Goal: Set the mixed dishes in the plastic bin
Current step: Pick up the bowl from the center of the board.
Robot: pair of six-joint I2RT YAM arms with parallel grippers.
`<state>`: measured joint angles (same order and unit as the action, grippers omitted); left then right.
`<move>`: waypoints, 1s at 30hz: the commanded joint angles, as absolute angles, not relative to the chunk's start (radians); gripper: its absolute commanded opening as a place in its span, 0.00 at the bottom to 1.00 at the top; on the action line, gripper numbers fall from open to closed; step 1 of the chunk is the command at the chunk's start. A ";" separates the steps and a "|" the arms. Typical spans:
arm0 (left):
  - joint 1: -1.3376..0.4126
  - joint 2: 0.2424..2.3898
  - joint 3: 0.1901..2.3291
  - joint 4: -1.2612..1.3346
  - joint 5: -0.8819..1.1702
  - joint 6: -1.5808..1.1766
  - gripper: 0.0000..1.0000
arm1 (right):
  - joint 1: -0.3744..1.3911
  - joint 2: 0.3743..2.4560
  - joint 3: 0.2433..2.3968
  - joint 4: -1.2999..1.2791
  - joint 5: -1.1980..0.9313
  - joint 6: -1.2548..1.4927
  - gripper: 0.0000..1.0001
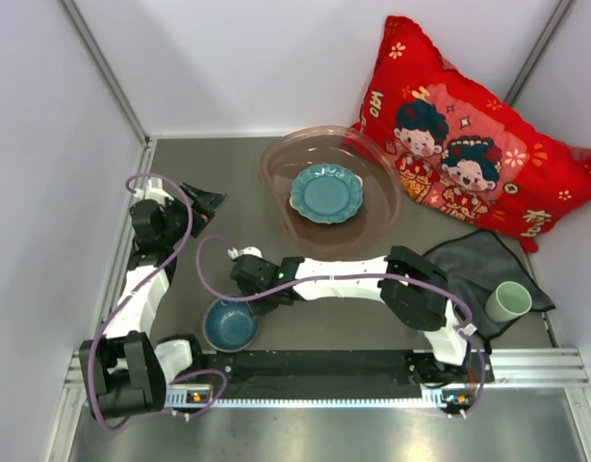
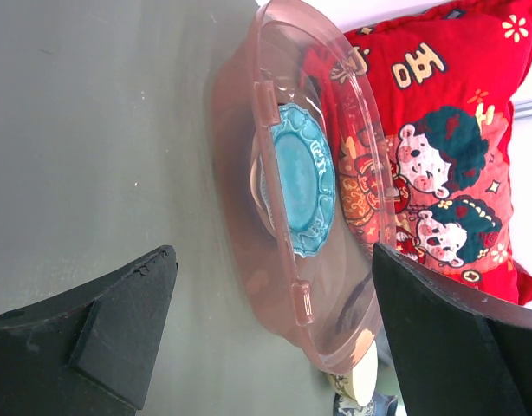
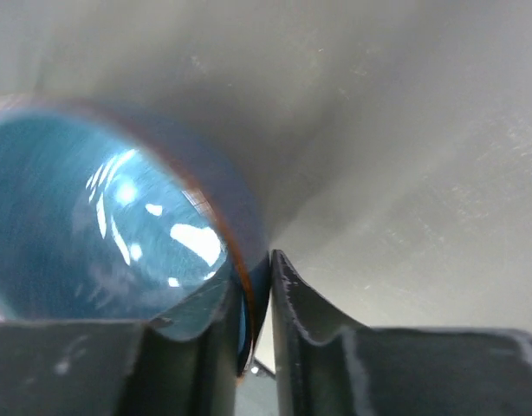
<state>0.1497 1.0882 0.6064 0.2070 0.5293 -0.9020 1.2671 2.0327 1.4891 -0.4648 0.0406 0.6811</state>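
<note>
**Laboratory robot test cell.** Plain white panel walls point(image 1: 276, 58) joined by aluminium struts point(image 1: 105, 72) enclose a grey tabletop point(image 1: 228, 164). An aluminium rail point(image 1: 536, 366) carries both arm bases. Household props lie beyond the left fingers point(image 2: 119, 338): a plastic bin point(image 2: 249, 260) and a red cartoon pillow point(image 2: 439, 104).

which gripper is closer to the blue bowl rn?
Right. The right gripper pinches the blue bowl at its rim; the left gripper hangs open farther back, beside the plastic bin.

Your right claw point(image 3: 259, 264), black-fingered, has a glossy deep-blue bowl point(image 3: 101, 225) with a brownish rim at its tips. Ahead of your left claw point(image 2: 273, 253): a teal plate point(image 2: 305, 182), the translucent pink bin point(image 2: 357, 95), a red pillow point(image 2: 439, 113) printed with cartoon children.
</note>
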 commanded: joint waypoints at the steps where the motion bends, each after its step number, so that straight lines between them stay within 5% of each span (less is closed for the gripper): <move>1: 0.158 1.055 0.634 0.227 0.525 -0.890 0.98 | 1.272 2.036 1.528 -0.459 0.064 0.681 0.12; 3: 0.161 1.054 0.634 0.227 0.525 -0.890 0.98 | 1.272 2.023 1.526 -0.471 0.083 0.684 0.00; 15: 0.164 1.069 0.630 0.238 0.529 -0.894 0.98 | 1.252 1.665 1.442 -0.511 0.225 0.611 0.00; 23: 0.166 1.071 0.627 0.249 0.532 -0.904 0.98 | 1.010 1.487 1.462 -0.592 0.276 0.539 0.00; 30: 0.167 1.077 0.627 0.252 0.543 -0.911 0.98 | 0.738 1.554 1.601 -0.632 0.259 0.434 0.00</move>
<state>0.1585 1.0801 0.6064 0.2081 0.5304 -0.9100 0.8452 1.5303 1.4631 -0.6586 0.2497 0.4988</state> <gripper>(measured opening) 0.980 0.056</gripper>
